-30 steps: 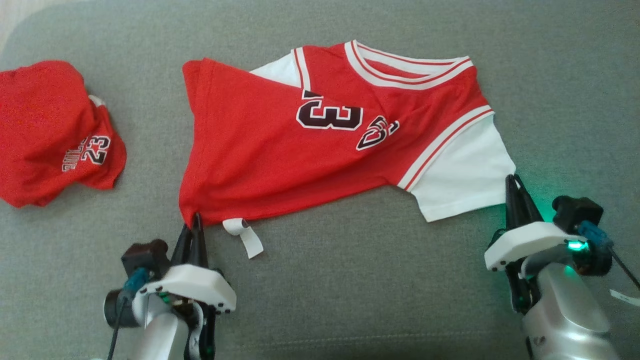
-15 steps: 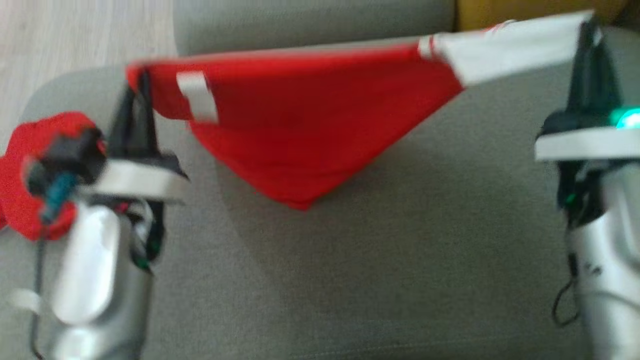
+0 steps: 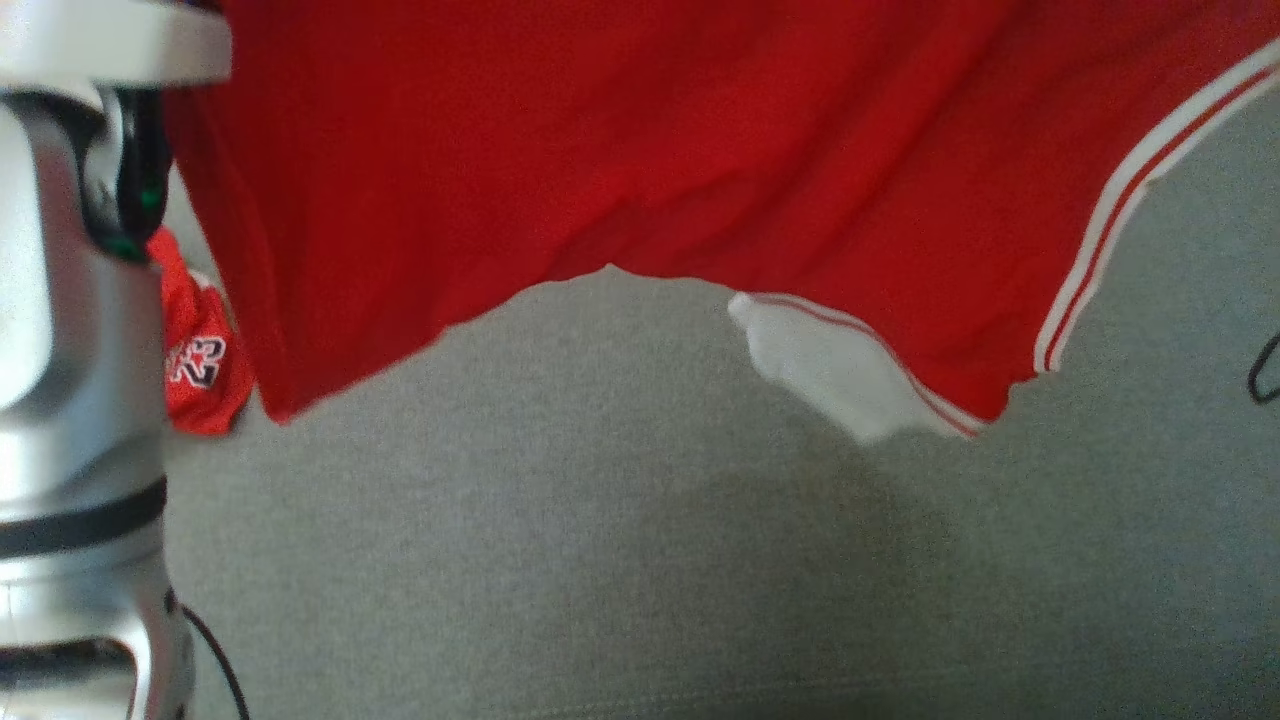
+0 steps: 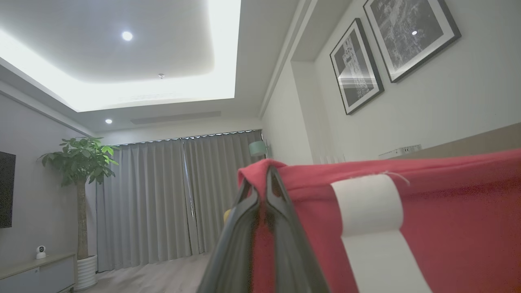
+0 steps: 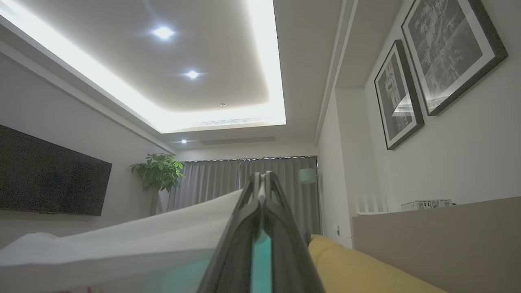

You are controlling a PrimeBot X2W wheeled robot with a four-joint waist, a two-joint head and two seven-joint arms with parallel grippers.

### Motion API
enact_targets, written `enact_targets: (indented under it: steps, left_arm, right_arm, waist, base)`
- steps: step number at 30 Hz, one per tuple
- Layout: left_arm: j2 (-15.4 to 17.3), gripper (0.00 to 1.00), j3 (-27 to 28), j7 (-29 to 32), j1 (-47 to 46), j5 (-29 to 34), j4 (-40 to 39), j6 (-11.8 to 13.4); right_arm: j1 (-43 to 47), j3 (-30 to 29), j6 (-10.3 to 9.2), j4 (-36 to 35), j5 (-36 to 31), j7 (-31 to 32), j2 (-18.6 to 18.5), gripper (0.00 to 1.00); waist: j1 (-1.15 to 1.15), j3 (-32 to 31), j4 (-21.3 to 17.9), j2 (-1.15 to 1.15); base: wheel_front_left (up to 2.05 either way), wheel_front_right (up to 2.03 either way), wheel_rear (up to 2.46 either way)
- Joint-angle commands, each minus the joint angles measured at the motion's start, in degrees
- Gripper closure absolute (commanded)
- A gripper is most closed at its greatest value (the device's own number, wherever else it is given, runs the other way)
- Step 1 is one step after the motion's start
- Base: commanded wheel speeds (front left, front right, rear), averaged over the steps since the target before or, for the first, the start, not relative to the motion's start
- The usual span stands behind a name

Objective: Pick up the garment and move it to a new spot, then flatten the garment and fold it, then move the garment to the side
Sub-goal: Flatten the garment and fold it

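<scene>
In the head view the left arm (image 3: 70,350) stands at the jersey's left edge, its pale shell rising past the cloth. Just left of the jersey's lower left corner a crumpled red top (image 3: 200,370) marked "23" lies on the cushion. The jersey (image 3: 650,140) hangs spread across the upper part of that view, and the grey cushion (image 3: 600,560) lies under it, darkened by its shadow. From the jersey's lower edge a white sleeve (image 3: 830,370) dangles right of middle, and a white and red stripe (image 3: 1120,220) runs down the jersey's right side. Right of the jersey a thin dark cable (image 3: 1265,370) loops at the frame edge

In the left wrist view a plant (image 4: 81,162) and grey curtains (image 4: 171,195) stand far behind the jersey, to its left. The left gripper (image 4: 262,183) is clenched on the jersey's red corner, with cloth bunched over its tips. Right of that pinch a white label (image 4: 368,203) lies on the jersey, and two framed pictures (image 4: 356,67) hang on the wall above it

In the right wrist view a dark screen (image 5: 49,179) sits far left of the jersey's sleeve. The sleeve stretches rightward up to the right gripper (image 5: 262,179), which is clamped on its white edge. Right of the sleeve lies a yellow cushion (image 5: 366,264)
</scene>
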Motion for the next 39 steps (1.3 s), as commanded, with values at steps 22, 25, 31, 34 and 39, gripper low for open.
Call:
enact_targets:
  steps: [22,25,31,34,39]
  left_arm:
    - [0.00,1.00,1.92,-1.00,-24.23,2.44,16.49,7.07]
    - [-0.90,1.00,3.30,-1.01,-18.21,0.83,18.42,7.29]
    - [-5.60,1.00,5.89,-1.01,-0.95,-2.75,19.50,6.92]
    - [-6.88,1.00,6.06,-1.01,5.28,-3.33,19.58,6.65]
    - [-8.31,1.00,7.66,-1.01,16.86,-5.53,19.75,7.53]
  right_arm:
    - [-28.49,-16.34,0.37,21.51,-22.15,-6.93,5.88,1.00]
    - [-22.06,-14.39,0.37,22.99,-21.65,-6.93,6.04,1.00]
    - [-5.34,-11.02,0.37,28.61,-16.13,-6.94,7.31,1.00]
    - [-0.46,-9.35,0.37,29.97,-13.72,-6.94,7.60,1.00]
    - [9.20,-3.26,0.37,30.85,-8.47,-6.36,7.31,1.00]
  waist:
    - [0.00,19.42,0.27,0.00]
    - [0.00,19.58,-0.30,0.00]
    - [0.00,18.41,-1.21,0.00]
    - [0.00,17.47,-1.39,0.00]
    - [0.00,14.71,-2.23,0.00]
  base:
    - [0.00,0.00,0.00]
    - [0.00,0.00,0.00]
    - [0.00,0.00,0.00]
    - [0.00,0.00,0.00]
    - [0.00,0.00,0.00]
